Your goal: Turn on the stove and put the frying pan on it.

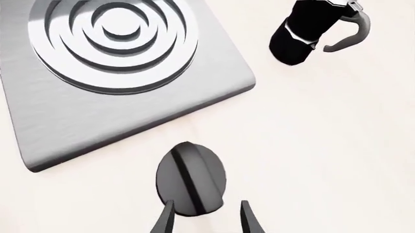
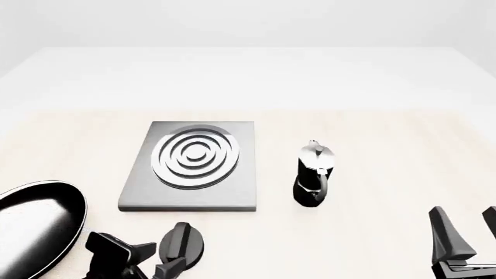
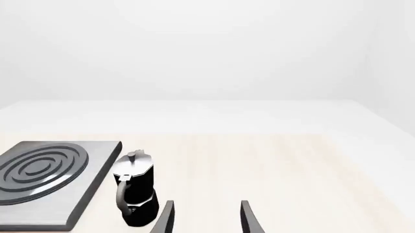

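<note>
A: We see a pale wooden desk (image 2: 372, 174) under a plain white backdrop. The stove (image 2: 194, 165) lies flat on it, a grey slab with raised silver rings.

B: And its knob (image 2: 183, 244) sits apart from the slab, just off the stove's near edge. Our left gripper (image 2: 147, 260) is right at that knob; in the left wrist view the fingers (image 1: 165, 221) stand parted with the knob (image 1: 191, 178) just ahead of them. One tip overlaps its edge, though we cannot tell whether it touches.

A: The frying pan (image 2: 35, 224) rests on the desk to the left of the stove and nearer to us, well clear of the slab and partly cut off by the picture's edge.

B: To the right of the stove stands a moka pot (image 2: 313, 174), upright, near the slab but not touching it.

A: Our right gripper (image 2: 468, 232) hangs further right of the stove, beyond the pot, fingers spread and holding nothing.
</note>
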